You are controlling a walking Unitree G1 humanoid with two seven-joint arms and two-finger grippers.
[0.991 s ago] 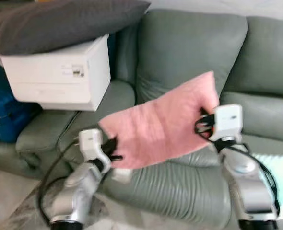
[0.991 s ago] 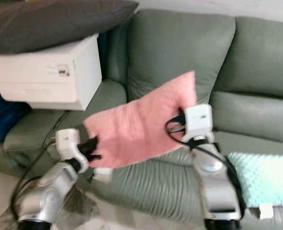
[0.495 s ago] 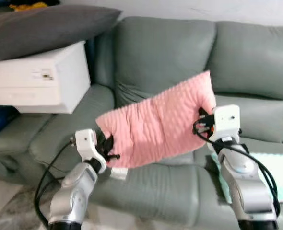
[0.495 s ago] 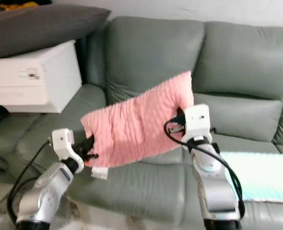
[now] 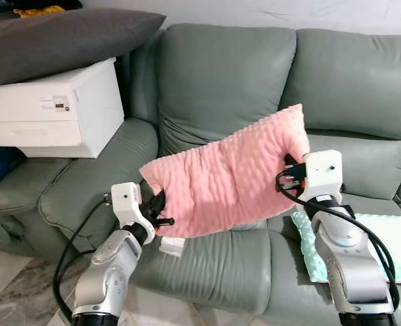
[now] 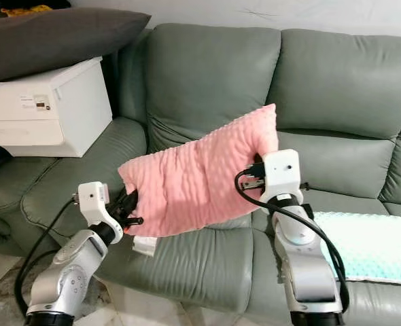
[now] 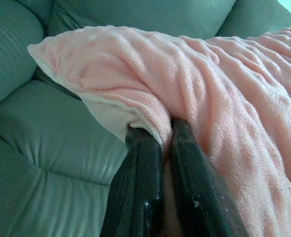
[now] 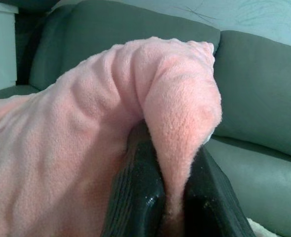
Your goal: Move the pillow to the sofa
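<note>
The pink plush pillow (image 5: pixel 228 180) hung in the air above the front edge of the grey-green sofa (image 5: pixel 241 88), over its left seat cushion and clear of it. Its long axis ran from the robot's left to its right, tilted so that the right end pointed up toward the backrest and the left end sat lower, nearer the robot. The left gripper (image 7: pixel 160 143) was pinched tight on the lower left corner, fabric bunched between its 2 black fingers (image 7: pixel 140 182). The right gripper (image 8: pixel 172 197) was likewise clamped on a fold at the upper right end. A white printer (image 5: pixel 54 112) rested on the sofa's left armrest under a dark grey cushion (image 5: pixel 58 37). A mint-green mat (image 6: pixel 377 248) lay on the right seat.
</note>
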